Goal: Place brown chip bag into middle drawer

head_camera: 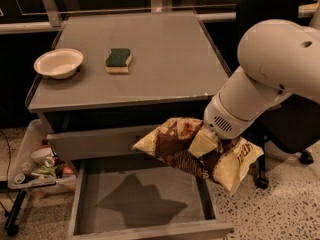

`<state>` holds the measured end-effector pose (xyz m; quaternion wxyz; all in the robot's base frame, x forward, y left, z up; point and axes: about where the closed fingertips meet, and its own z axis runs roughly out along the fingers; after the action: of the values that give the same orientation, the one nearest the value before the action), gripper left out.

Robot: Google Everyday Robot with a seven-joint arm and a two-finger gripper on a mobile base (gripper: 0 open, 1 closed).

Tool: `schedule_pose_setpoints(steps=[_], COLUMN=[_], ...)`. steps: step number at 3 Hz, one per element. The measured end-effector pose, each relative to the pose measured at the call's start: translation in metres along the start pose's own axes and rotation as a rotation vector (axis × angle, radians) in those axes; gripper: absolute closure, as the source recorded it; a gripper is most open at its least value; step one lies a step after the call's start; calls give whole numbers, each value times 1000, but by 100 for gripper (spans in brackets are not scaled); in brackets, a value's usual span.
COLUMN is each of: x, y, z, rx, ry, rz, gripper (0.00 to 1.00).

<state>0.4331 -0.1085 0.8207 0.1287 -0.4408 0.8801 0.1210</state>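
Camera view, items as I log them from the console.

1. Gripper [210,140]: at the end of the white arm [270,79], off the table's front right corner. It is clamped on the brown chip bag, its tips buried in the foil.
2. Brown chip bag [175,145]: held in the air, hanging crumpled on both sides of the gripper, one pale end to its left and the other below and to its right. It touches no surface.
3. Middle drawer [150,230]: pulled open, directly below and to the left of the gripper. The bag's shadow lies on its grey floor.
4. Drawer front [90,143]: closed, level with the gripper and to its left.
5. Table [160,79]: above and behind the gripper.
6. Sponge [118,60]: green and yellow, on the table well beyond the gripper.
7. Bowl [58,63]: pale, further left than the sponge.
8. Bin [35,166]: holds clutter, far left of the gripper, beside the drawers.
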Motion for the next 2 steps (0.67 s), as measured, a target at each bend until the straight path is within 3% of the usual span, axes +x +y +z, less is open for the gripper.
schedule_pose_setpoints(steps=[1, 2], x=[9, 15], y=[6, 10], z=[41, 93], rx=[-61, -113], ry=[27, 4], rz=[18, 48], gripper=[100, 100])
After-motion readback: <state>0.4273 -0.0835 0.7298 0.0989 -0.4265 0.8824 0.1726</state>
